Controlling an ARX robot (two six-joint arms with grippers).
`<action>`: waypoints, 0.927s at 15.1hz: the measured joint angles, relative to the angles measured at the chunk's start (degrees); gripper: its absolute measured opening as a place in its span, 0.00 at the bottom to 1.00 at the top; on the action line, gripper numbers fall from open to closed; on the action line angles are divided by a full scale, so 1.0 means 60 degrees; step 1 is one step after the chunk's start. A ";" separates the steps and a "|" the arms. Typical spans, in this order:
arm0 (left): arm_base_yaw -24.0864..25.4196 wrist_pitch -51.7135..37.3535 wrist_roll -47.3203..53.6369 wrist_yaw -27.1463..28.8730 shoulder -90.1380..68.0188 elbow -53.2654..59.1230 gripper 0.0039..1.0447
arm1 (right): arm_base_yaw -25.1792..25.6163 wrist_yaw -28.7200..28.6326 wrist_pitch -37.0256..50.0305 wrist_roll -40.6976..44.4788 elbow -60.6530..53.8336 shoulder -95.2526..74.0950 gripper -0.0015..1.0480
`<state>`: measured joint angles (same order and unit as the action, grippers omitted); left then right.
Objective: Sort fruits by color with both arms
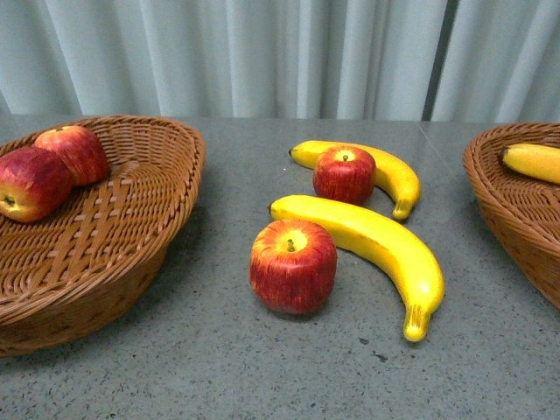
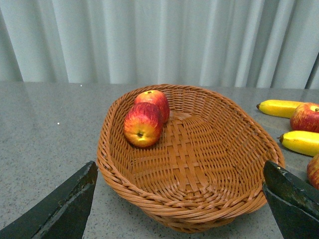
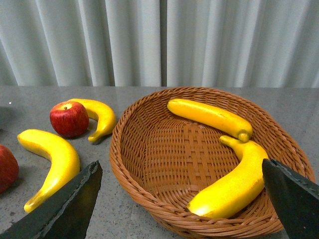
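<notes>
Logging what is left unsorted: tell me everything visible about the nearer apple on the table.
The nearer apple is glossy red with fine streaks and a yellow patch around its short stem. It stands upright on the grey table, between the left basket and the right basket. The long banana curves close behind it; whether they touch is unclear.

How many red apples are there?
4. In the left basket: front apple and back apple, side by side. On the table: far apple and near apple, apart. None looks hidden.
</notes>
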<state>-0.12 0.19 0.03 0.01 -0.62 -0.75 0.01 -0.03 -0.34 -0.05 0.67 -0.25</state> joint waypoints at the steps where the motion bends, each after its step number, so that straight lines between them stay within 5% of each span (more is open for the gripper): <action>1: 0.0000 0.0000 0.0000 0.0000 0.0000 0.0000 0.94 | 0.0000 0.0000 0.0000 -0.0004 0.0000 0.0000 0.94; 5: -0.0503 0.1891 -0.0237 -0.0645 -0.1807 -0.1341 0.94 | 0.0000 0.0000 0.0011 0.0004 0.0000 0.0000 0.94; 9: -0.1701 -0.2255 0.0896 -0.1541 -0.6830 -0.4149 0.94 | 0.0000 0.0000 0.0015 0.0007 0.0000 0.0000 0.94; 14: -0.4233 -0.1800 0.1759 -0.1810 -1.2601 -0.6604 0.94 | 0.0000 0.0004 0.0015 0.0004 0.0000 0.0000 0.94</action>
<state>-25.52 -10.61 10.59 -10.85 -76.23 -40.38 0.01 -0.01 -0.25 -0.03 0.67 -0.25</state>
